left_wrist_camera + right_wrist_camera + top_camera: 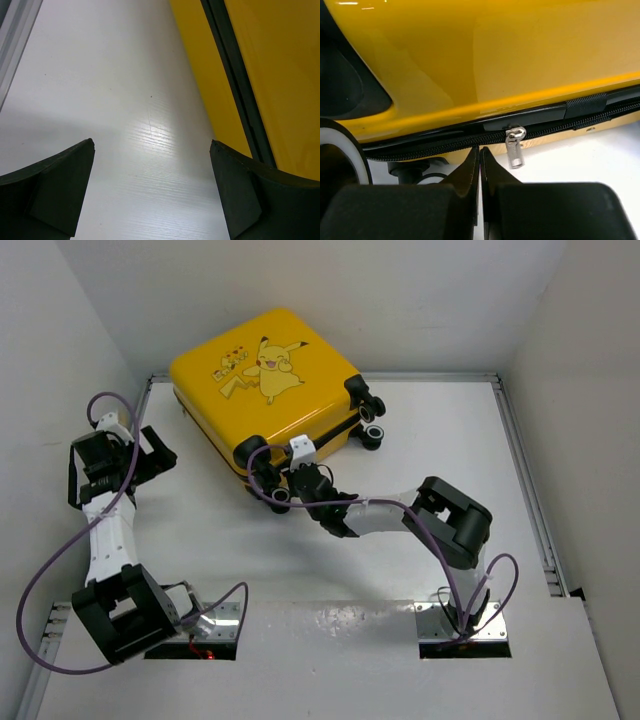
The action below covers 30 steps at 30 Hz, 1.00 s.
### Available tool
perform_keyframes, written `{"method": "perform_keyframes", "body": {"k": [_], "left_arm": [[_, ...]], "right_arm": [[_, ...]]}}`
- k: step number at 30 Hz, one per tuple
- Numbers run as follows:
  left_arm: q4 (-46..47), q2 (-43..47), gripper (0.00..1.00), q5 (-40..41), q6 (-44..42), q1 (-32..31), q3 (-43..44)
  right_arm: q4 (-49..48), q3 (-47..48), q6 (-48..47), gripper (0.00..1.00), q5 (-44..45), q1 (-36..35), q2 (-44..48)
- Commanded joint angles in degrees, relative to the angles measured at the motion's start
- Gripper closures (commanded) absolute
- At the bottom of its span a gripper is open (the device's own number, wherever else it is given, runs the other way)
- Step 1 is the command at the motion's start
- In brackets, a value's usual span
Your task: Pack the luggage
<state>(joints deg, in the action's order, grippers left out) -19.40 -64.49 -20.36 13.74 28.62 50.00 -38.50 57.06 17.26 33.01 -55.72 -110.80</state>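
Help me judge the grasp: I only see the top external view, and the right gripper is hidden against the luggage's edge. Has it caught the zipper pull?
Observer: No. In the right wrist view the right gripper is shut on nothing; the silver zipper pull hangs free beside its tips, toward the picture's right.
Operator: Is the zipper done up there?
Observer: On the stretch of luggage that view shows, the teeth look joined on both sides of the pull.
Operator: And the left gripper?
Observer: The left wrist view shows the left gripper open over bare table, beside the luggage's side seam.
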Motion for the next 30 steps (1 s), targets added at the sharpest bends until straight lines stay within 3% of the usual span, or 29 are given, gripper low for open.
{"method": "perform_keyframes", "body": {"k": [1,4,8,13,18,19,22,23,27,30], "left_arm": [[2.17,0.24,0.01,-2.05,-1.43,0.91,2.56],[2.17,0.24,0.01,-3.63,-2.57,1.44,2.56],[1.65,0.24,0.06,-8.02,-3.98,1.44,1.95],[0.5,0.24,0.08,-13.12,-6.0,1.44,1.42],[-1.95,1.91,0.09,-13.74,-7.23,0.91,0.89],[-1.96,1.91,0.09,-13.74,-7.76,0.91,0.37],[-3.1,2.61,0.09,-12.51,-7.76,0.91,0.36],[-3.1,2.61,0.09,-11.9,-7.76,0.91,-0.16],[-3.63,2.61,0.09,-11.9,-7.76,0.91,-0.69],[-3.63,2.61,0.09,-11.9,-7.76,0.91,-0.69]], "right_arm": [[-3.51,0.52,-1.61,1.0,-0.58,0.44,2.86],[-1.59,-2.82,-0.39,1.0,-4.43,2.37,6.99],[6.68,-3.8,6.9,1.0,-17.26,8.08,11.21],[11.25,-2.13,11.3,1.0,-32.53,14.49,10.79],[12.91,-0.81,12.37,1.0,-40.64,16.35,10.26],[13.88,-0.46,12.1,0.95,-40.66,15.91,10.69],[15.56,-2.12,10.96,0.68,-34.09,14.07,12.62],[15.3,-2.65,10.17,0.66,-29.46,11.89,13.06],[14.42,-4.85,10.16,0.56,-24.84,8.62,14.48],[11.45,-5.2,9.11,0.43,-20.82,6.34,12.81]]}}
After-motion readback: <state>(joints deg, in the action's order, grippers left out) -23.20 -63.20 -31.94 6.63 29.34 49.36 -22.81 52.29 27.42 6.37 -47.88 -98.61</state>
